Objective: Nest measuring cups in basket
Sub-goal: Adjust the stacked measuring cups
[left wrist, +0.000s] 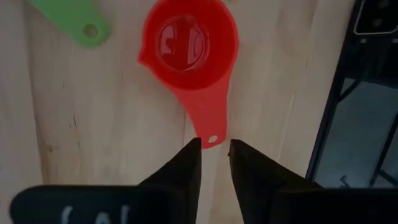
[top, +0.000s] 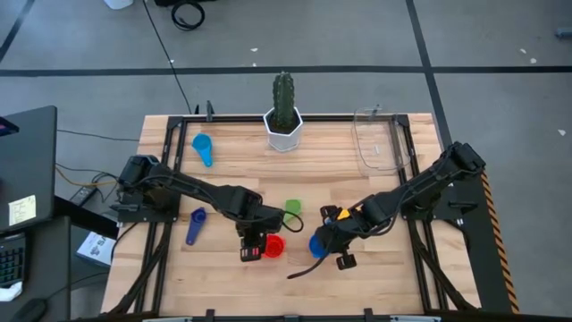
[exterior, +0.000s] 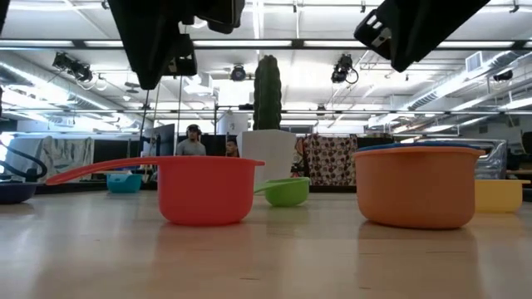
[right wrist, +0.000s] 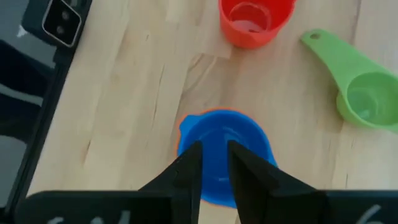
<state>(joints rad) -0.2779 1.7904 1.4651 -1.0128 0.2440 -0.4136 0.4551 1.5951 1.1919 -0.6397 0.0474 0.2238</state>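
Red cup (left wrist: 189,43) and orange cup (exterior: 418,184) are sitting closest to the table-level camera, both upright on the wood. We are hovering the left gripper (left wrist: 214,155) just behind the tip of the red cup's handle, its fingers standing narrowly apart with nothing between them. We are holding the right gripper (right wrist: 214,158) over the blue cup (right wrist: 224,152), fingers also a narrow gap apart, and they are not touching its rim. To do this well, we are judging that each gripper should be straddling a handle or rim squarely before closing, so the cup is not skidding away. The basket (top: 380,143) is waiting at the far right corner, well apart from both cups, beside the cactus pot (top: 283,130).
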